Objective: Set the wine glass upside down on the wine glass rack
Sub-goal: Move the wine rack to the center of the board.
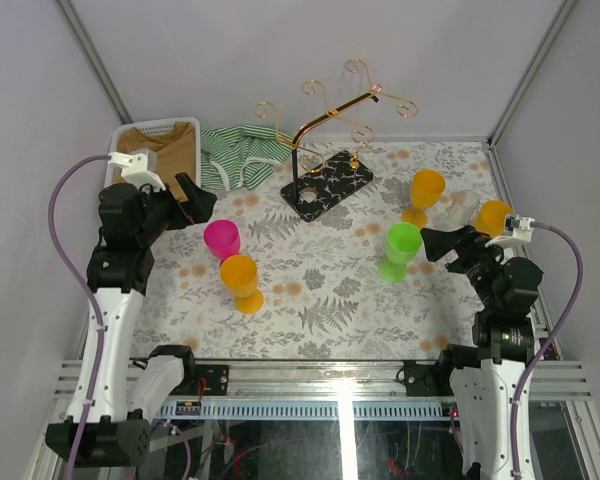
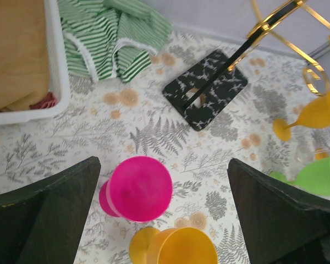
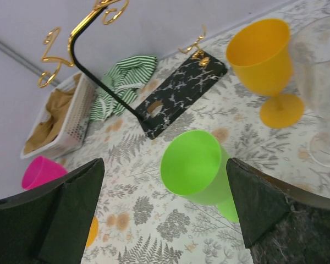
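The wine glass rack stands at the back middle, its gold hooked arms empty; it also shows in the left wrist view and the right wrist view. Several glasses stand upright on the table: a pink glass, an orange glass, a green glass, a second orange glass, a clear glass. My left gripper is open and empty above and left of the pink glass. My right gripper is open and empty, with the green glass ahead between its fingers.
A white basket with brown cloth sits at the back left, with a green striped cloth beside it. Another orange glass stands by the right wall. Grey walls enclose the floral-covered table.
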Robot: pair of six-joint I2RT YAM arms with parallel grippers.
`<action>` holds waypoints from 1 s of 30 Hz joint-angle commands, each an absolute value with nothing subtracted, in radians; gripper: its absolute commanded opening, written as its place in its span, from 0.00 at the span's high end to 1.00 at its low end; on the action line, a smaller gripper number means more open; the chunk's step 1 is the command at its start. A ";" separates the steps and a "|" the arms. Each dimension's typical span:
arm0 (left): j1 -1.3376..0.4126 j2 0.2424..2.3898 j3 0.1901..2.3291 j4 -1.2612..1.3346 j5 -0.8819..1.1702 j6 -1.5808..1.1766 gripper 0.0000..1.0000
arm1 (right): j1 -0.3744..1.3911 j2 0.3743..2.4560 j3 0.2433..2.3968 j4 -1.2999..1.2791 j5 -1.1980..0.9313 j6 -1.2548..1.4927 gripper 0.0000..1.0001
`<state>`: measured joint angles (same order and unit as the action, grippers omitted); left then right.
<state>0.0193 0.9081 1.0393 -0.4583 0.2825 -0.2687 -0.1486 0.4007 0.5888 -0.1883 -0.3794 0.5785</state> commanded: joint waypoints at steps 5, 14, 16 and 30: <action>0.012 0.781 1.018 -0.347 0.359 -0.324 0.00 | -0.143 0.445 0.595 0.153 -0.555 0.635 0.00; 0.011 0.784 1.037 -0.344 0.364 -0.335 0.00 | -0.139 0.708 0.779 0.153 -0.561 0.626 0.00; 0.010 0.784 1.037 -0.344 0.363 -0.330 0.00 | -0.133 0.761 0.830 0.168 -0.545 0.617 0.00; 0.010 0.778 1.022 -0.316 0.334 -0.321 0.00 | 0.324 1.192 1.247 -0.029 -0.183 0.254 0.00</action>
<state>0.0135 0.7895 1.0298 -0.3840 0.3443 -0.3317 0.2211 1.1542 1.2316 0.0135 -0.3458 0.3973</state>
